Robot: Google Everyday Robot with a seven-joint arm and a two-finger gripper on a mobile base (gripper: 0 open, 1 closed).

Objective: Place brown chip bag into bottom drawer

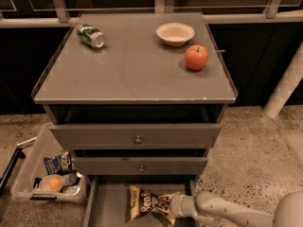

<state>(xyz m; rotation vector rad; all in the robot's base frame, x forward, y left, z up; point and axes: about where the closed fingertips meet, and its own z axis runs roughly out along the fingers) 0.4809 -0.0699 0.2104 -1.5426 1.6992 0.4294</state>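
The bottom drawer [108,206] stands pulled out at the foot of the grey cabinet, its flat floor bare on the left side. The chip bag [144,201] is inside the drawer's outline, right of centre, lying crosswise with the white lettering facing up and one tan end pointing left. Whether it rests on the floor or hangs just above it, I cannot tell.

The claw [173,205] is low at the drawer's right side, clamped on the bag's right end, where the foil bunches up against it. The pale arm [227,211] runs from it to the lower right corner.

Above, the middle drawer [113,165] and top drawer [94,136] each stick out a little, each with a small round knob.

On the tabletop [132,74] a can [91,36] lies on its side at the back left. A white bowl [175,33] sits at the back right, and a red apple [196,57] stands near it towards the front.

On the floor left of the cabinet, a clear bin [28,171] holds a blue packet [59,163] and an orange round thing [53,182].
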